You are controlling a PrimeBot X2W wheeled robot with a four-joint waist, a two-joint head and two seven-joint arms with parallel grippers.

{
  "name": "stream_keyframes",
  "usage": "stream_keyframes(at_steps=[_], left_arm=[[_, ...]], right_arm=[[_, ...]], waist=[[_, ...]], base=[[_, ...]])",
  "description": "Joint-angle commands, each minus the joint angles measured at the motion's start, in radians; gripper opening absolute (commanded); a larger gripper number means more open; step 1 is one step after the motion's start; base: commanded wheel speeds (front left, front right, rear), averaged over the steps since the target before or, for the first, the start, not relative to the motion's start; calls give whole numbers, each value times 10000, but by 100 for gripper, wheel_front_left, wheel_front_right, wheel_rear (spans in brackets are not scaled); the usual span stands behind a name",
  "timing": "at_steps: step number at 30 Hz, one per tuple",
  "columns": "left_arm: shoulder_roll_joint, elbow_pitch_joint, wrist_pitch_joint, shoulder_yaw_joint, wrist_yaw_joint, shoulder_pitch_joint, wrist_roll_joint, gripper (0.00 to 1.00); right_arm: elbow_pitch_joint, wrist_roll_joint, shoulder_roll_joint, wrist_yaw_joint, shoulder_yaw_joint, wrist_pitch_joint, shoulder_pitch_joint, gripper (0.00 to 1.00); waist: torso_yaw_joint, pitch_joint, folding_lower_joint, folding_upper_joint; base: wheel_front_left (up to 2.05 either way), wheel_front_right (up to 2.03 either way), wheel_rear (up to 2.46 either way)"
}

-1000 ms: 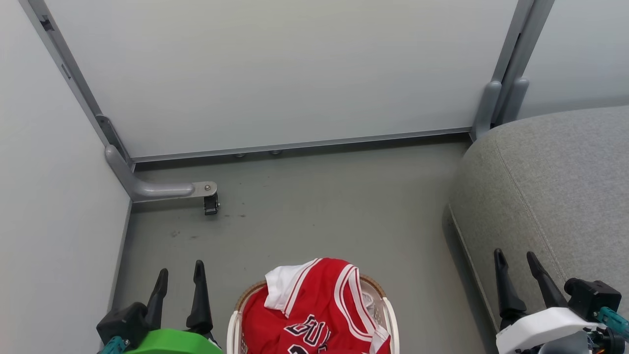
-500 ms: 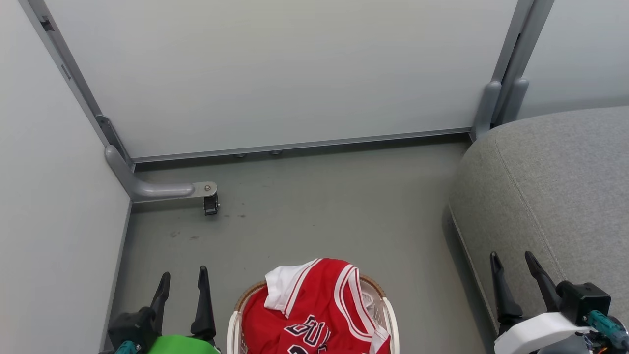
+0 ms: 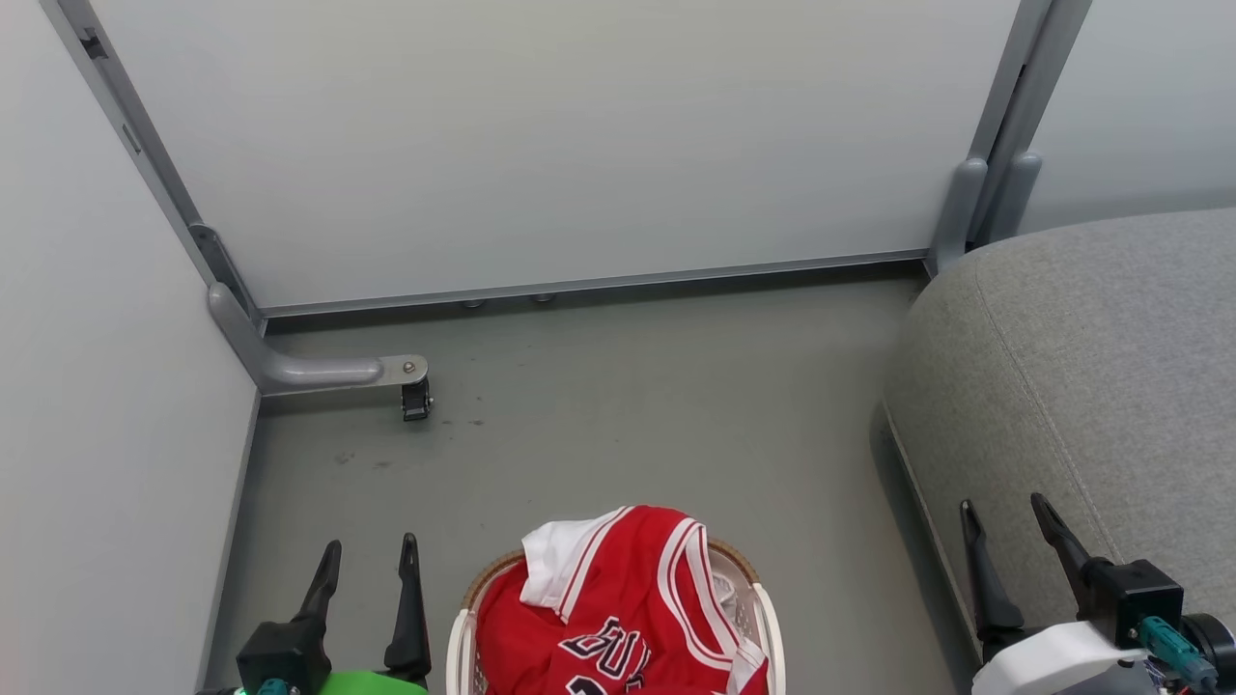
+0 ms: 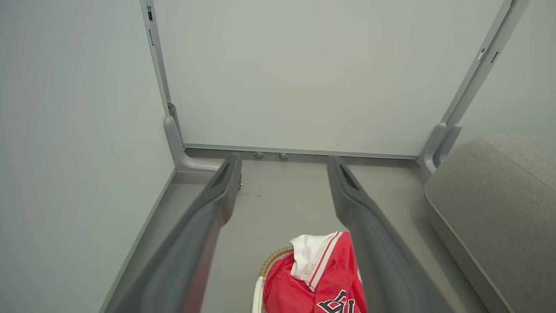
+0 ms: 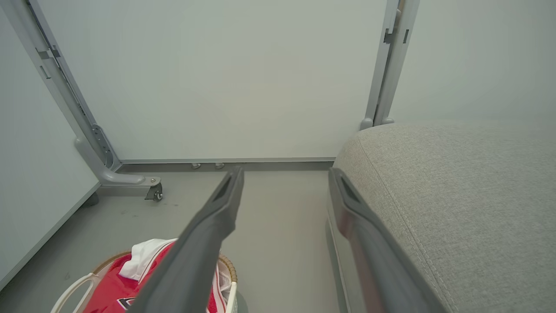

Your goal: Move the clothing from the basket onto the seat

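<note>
The clothing [image 3: 618,598] lies heaped in the basket [image 3: 456,649] at the near middle of the scene. It is red with white striped trim, a white sleeve is folded over its far left edge, and part of the black-and-white lettering shows at the near side. The heap rises above the brown rim and hangs over it on the far side. The basket stands on the grey floor [image 3: 628,405]. The seat [image 3: 1091,367] is to its right, apart from it with a strip of floor between, and nothing lies on the visible part of the seat. The left gripper [image 3: 372,543] hangs just left of the basket, above the floor, its two fingers spread apart and holding nothing. The right gripper [image 3: 1002,502] hangs at the near right over the seat's left edge, its fingers likewise spread and empty. Neither gripper touches the clothing or the basket. On the far side a pale panel [image 3: 579,145] closes the space, and another runs along the left. At the far left corner a grey foot [image 3: 319,372] with a small caster [image 3: 415,399] rests on the floor, well apart from the basket.
</note>
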Motion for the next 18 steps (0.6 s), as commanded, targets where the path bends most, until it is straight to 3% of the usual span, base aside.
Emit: stream_keyframes(at_steps=[1, 18], left_arm=[[68, -1, -99, -34, 44, 153, 213, 100], [68, 119, -82, -80, 45, 95, 179, 100]], right_arm=[[-31, -223, -58, 0, -1, -100, 142, 100], [-2, -227, -57, 0, -29, -104, 113, 100]], waist=[[2, -2, 0, 0], [-4, 26, 0, 0]], base=[[0, 0, 0], [0, 0, 0]])
